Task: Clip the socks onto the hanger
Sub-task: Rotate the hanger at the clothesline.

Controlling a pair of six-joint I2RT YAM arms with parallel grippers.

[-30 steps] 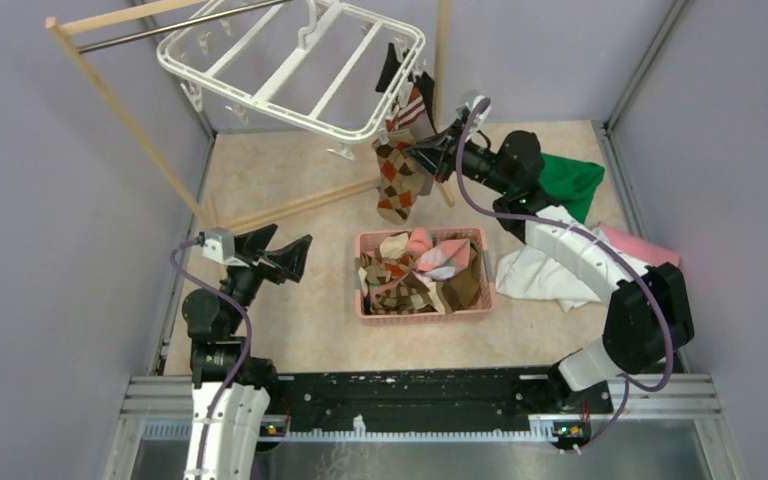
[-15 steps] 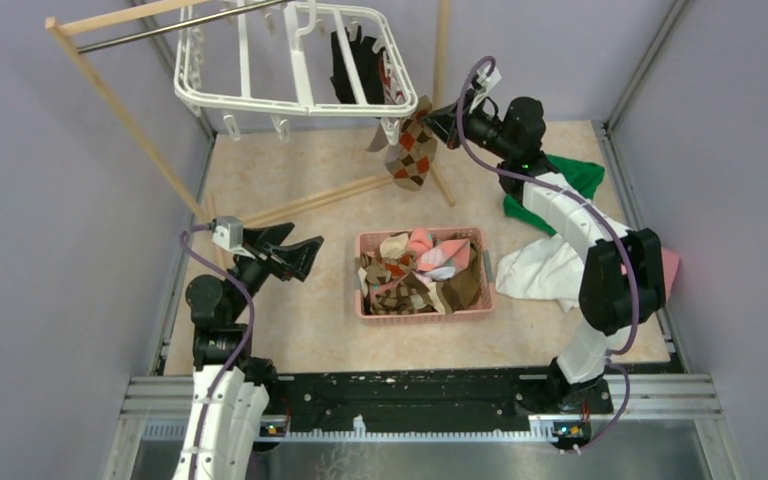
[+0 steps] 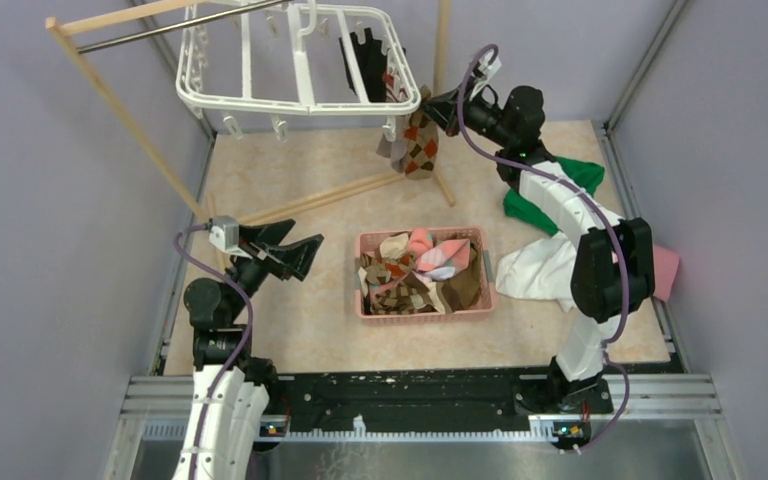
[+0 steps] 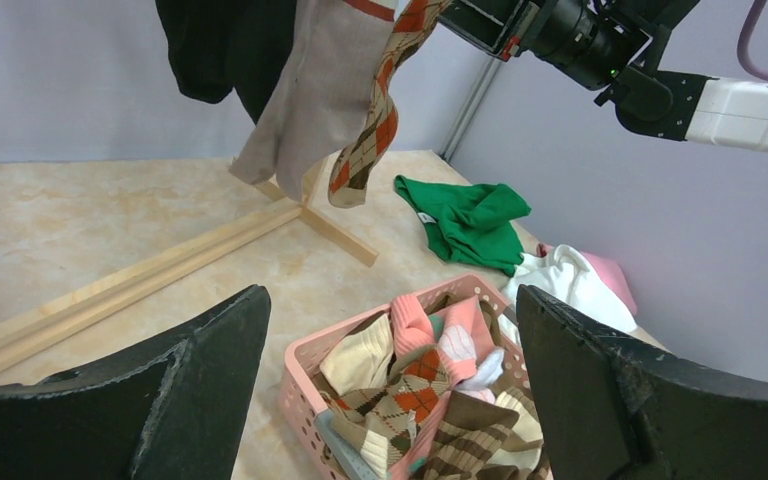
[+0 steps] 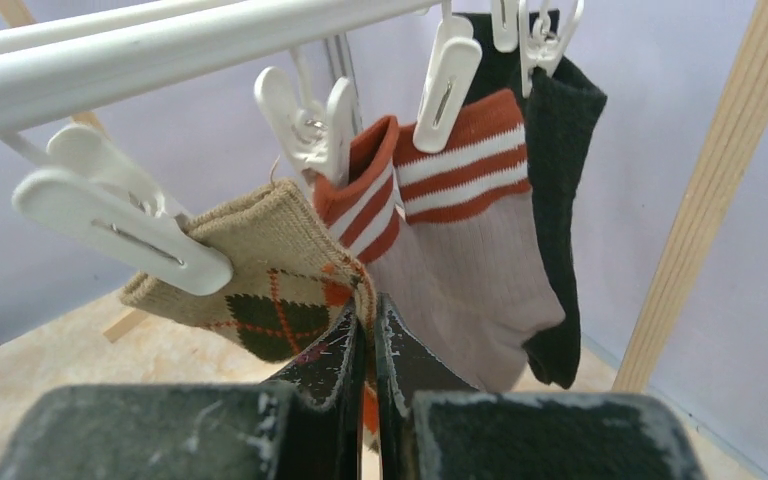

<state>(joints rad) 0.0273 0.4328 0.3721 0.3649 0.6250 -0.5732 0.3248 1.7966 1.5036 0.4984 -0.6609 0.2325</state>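
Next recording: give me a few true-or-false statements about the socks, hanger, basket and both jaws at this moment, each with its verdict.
1. The left jaws stand open, holding nothing. True.
2. The pink plastic basket is empty. False: assorted socks fill it.
3. The right jaws are shut on the brown argyle sock under the white plastic hanger. True.
4. The green cloth lies in the basket. False: it lies on the table, outside it.
5. The grey sock with an orange-and-white striped cuff hangs from a white clip. True.
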